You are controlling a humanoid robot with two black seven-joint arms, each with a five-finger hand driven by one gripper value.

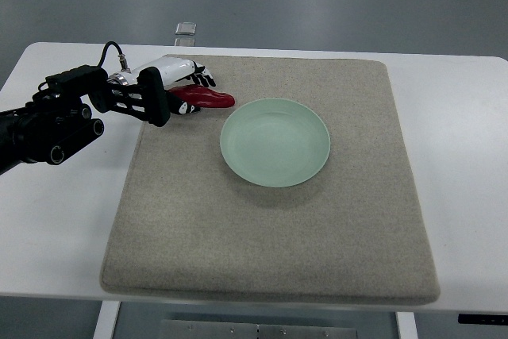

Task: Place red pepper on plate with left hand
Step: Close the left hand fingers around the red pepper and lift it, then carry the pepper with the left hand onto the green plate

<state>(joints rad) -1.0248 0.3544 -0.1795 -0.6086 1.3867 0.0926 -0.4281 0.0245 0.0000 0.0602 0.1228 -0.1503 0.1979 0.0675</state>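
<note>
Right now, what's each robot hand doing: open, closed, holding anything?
Left robot hand: closed around the red pepper, beside the empty plate.
Right robot hand: not in view.

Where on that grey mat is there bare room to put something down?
The whole near half of the mat, below the plate, and the strip right of it are bare. The far left corner is crowded: the left hand closes on the red pepper.

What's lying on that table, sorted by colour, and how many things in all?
Red: 1, the red pepper, at the left hand
Pale green: 1, the plate, empty
Grey-beige: 1, the mat under both
Total: 3
</note>
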